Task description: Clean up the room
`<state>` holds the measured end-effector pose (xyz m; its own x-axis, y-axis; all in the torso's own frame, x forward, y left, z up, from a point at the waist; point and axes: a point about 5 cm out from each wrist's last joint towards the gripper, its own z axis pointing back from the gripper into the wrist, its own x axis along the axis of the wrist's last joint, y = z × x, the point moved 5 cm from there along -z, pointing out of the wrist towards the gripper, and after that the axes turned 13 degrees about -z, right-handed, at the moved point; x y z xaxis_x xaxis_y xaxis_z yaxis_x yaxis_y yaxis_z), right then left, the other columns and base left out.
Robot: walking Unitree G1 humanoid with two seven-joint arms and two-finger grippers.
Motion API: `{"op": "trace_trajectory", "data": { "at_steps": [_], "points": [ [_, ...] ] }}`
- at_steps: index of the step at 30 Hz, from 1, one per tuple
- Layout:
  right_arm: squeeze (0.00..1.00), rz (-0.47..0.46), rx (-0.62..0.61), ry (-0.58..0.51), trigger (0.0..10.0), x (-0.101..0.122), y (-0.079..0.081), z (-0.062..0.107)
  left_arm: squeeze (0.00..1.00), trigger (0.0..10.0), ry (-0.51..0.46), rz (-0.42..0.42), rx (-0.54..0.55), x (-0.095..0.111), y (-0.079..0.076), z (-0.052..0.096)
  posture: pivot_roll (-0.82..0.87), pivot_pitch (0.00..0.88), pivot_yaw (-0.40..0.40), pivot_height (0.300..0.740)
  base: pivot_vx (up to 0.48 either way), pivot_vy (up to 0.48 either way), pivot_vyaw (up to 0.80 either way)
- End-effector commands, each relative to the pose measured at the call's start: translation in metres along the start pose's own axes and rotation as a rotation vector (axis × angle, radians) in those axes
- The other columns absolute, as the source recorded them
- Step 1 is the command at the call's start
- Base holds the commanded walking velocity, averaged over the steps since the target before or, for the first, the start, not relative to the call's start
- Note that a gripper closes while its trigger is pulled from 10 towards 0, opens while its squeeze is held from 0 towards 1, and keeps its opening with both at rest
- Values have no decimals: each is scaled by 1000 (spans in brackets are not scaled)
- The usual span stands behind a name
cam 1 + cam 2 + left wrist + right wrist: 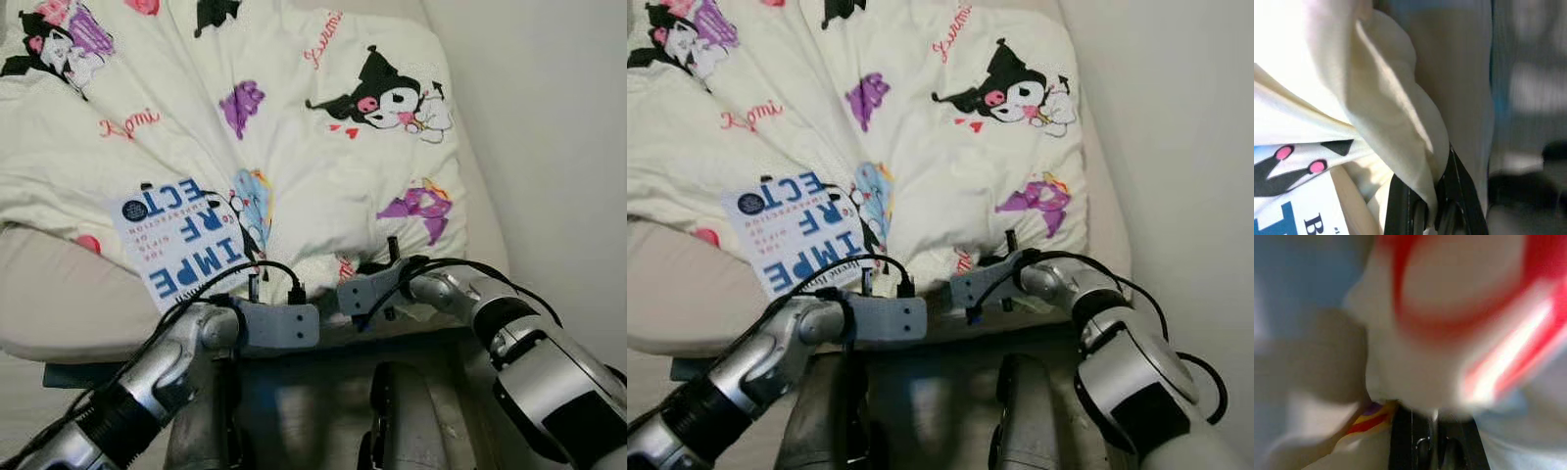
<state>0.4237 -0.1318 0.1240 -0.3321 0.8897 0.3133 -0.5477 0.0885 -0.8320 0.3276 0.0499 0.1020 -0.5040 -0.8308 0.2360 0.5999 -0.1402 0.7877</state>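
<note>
A cream blanket (294, 147) printed with black and purple cartoon figures lies bunched over the bed. Its folds gather toward the near edge, where both grippers meet it. My left gripper (1432, 215) is shut on a fold of the blanket, with the cloth pinched between its black fingers (1462, 196). My right gripper (1432, 445) is shut on the blanket hem close beside it, by a red print. In the eye views the two grey wrists, left (279, 326) and right (367, 292), sit side by side at the blanket's near edge.
A white booklet (181, 240) with big blue letters lies on the blanket just left of my left wrist. The beige mattress (59, 304) shows bare at the near left above a blue bed frame (69, 374). A pale wall (549, 117) runs along the right.
</note>
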Motion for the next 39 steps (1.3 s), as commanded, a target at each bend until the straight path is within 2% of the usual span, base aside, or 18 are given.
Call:
{"op": "trace_trajectory", "data": {
  "at_steps": [1,4,5,7,8,9,17,23,25,27,28,30,32,34,35,36,37,39],
  "points": [
    [0,-73,-61,-4,10000,-1,-1,-1,0,0,-267,45,-123,69,-36,-12,87,401,-67,546,0,0,0],
    [0,-114,-110,-18,10000,3,-6,-3,0,745,-267,88,-60,71,-23,-12,89,402,-65,546,0,0,0],
    [0,-130,-113,-30,10000,6,-5,-4,0,10000,-271,119,-49,72,-19,-12,91,399,-62,546,0,0,0],
    [0,-130,-113,-30,10000,6,-5,-4,0,10000,-271,119,-49,72,-19,-12,91,399,-62,546,0,0,0],
    [0,-159,-106,-49,10000,10,-3,-6,47,10000,-269,142,-33,71,-15,-11,90,398,-62,546,0,0,0],
    [1000,-186,-106,-66,10000,13,-2,-6,1000,10000,-265,167,-26,70,-11,-9,92,394,-58,546,0,0,0],
    [1000,-215,-103,-68,10000,12,0,-6,1000,10000,-264,179,-52,72,-10,-5,88,390,-61,546,0,0,0],
    [1000,-240,-54,-60,10000,8,1,-3,1000,10000,-413,107,-203,90,-31,12,81,384,-62,546,0,0,0],
    [1000,-243,-44,-59,10000,7,2,-3,1000,10000,-429,96,-216,92,-33,14,81,384,-62,546,0,0,0],
    [1000,-258,42,-27,10000,1,12,-1,1000,10000,-475,46,-272,95,-43,23,79,379,-62,546,0,0,0],
    [0,-239,82,4,10000,-5,19,1,0,10000,-486,75,-259,95,-41,25,74,378,-63,546,0,0,0],
    [0,-223,107,26,10000,-10,22,2,0,10000,-490,100,-246,96,-39,26,74,378,-63,546,0,0,0],
    [0,-200,100,63,10000,-19,22,5,0,10000,-537,235,-175,100,-20,28,76,378,-60,546,0,0,0],
    [0,-216,86,72,10000,-22,20,6,0,10000,-550,262,-147,101,-14,29,77,379,-60,546,0,0,0],
    [0,-238,74,75,10000,-23,17,7,0,10000,-558,283,-130,101,-9,29,79,380,-61,546,0,0,0],
    [0,-320,39,61,10000,-23,9,8,0,10000,-580,323,-120,102,-4,32,79,382,-62,546,0,0,0],
    [0,-470,-2,27,10000,-20,-1,8,0,10000,-611,362,-106,103,1,35,79,382,-62,546,0,0,0],
    [0,-470,-2,27,10000,-20,-1,8,0,10000,-611,362,-106,103,1,35,79,382,-62,546,0,0,0]
  ]
}}
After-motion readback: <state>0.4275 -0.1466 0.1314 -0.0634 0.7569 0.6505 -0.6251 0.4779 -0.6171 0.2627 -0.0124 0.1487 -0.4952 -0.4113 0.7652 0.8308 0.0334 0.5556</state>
